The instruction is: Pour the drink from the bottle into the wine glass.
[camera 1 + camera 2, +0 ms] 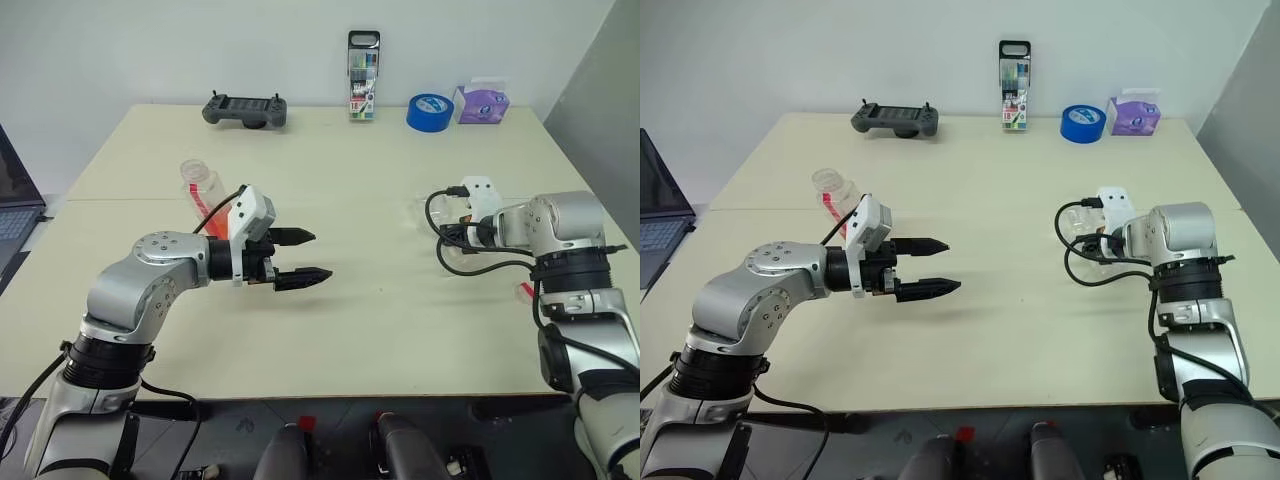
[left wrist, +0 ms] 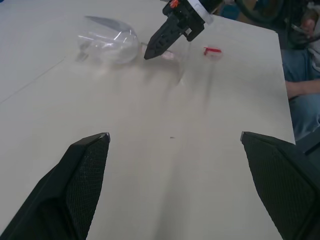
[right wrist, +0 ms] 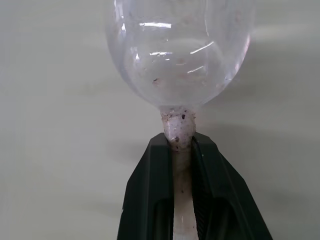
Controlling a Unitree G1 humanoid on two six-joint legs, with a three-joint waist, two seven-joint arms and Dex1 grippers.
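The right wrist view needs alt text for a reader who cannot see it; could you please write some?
The right tool is shut on the stem of the wine glass, its two black fingers pressed against either side just below the bowl. The clear, rounded bowl looks empty, and behind it is the plain beige table.

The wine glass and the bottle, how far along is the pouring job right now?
Done: the right gripper has shut on the stem of the wine glass, which lies on its side on the table and holds no drink. In hand: the left gripper hangs open beside the bottle, which has no cap on and is not gripped. Left: stand the glass up, take the bottle, pour.
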